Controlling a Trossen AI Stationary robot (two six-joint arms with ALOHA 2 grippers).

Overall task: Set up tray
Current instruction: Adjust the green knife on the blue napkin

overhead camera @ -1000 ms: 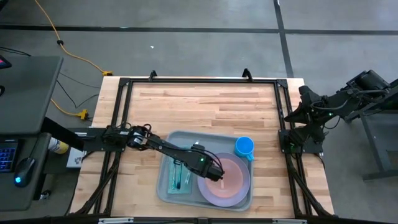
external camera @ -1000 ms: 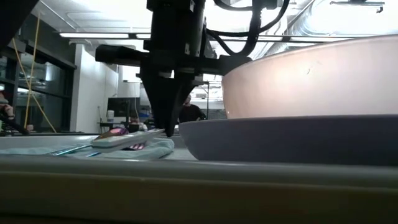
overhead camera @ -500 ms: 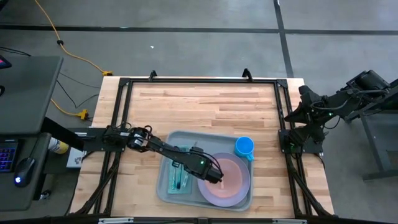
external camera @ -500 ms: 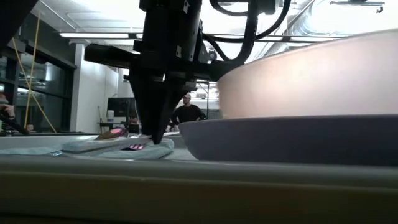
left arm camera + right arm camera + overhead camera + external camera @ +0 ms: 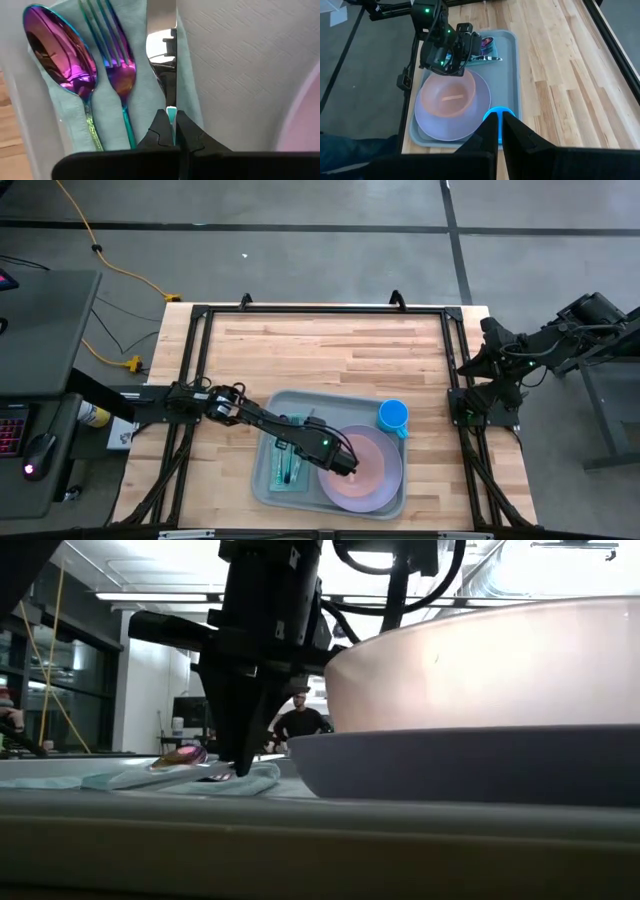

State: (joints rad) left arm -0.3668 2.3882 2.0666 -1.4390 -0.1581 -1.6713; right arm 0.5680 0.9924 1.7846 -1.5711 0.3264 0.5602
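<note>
Moved: left hand (image 5: 343,465) only slightly, still beside pink bowl (image 5: 361,461) at napkin (image 5: 290,465).
Left hand: clamped on knife (image 5: 166,70).
Right hand (image 5: 499,117): together, frame's right, off table.
Tray (image 5: 300,400): lower centre.

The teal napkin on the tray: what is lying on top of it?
On the napkin lie a spoon, a fork and a knife. The shut left gripper clamps the knife's handle, covering its end.

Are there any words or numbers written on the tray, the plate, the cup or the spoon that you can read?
None. No words, numbers or brand marks can be read in these pictures.
The tray, plate, pink bowl, blue cup, spoon, fork and napkin all look plain.
The left gripper bears no readable label either.
</note>
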